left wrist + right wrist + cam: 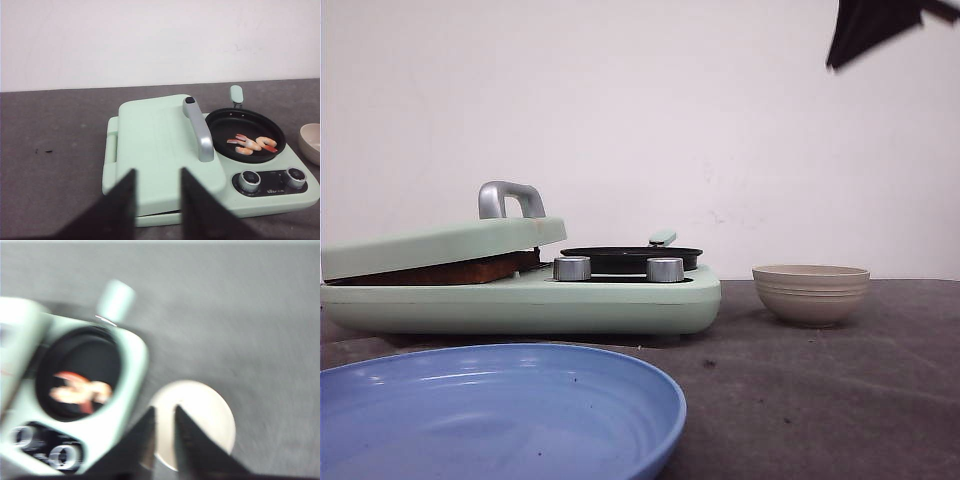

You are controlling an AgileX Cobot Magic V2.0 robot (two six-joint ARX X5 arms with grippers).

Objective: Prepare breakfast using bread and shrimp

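Note:
The bread is under the mint-green lid [440,245] of the breakfast maker [620,300]; only a brown crust edge [450,271] shows in the gap, and the lid rests tilted on it. Several pink shrimp [252,144] lie in the black pan [245,132] beside the lid; they also show, blurred, in the right wrist view [82,390]. My left gripper [157,175] is open and empty, in front of and above the lid with its silver handle [199,130]. My right gripper [164,412] is empty, jaws a narrow gap apart, above the beige bowl [200,415].
A blue plate [490,415] lies at the near left of the dark table. The beige bowl [810,293] stands right of the maker. Two silver knobs [618,268] sit on the maker's front. A dark part of the right arm [870,28] hangs at top right.

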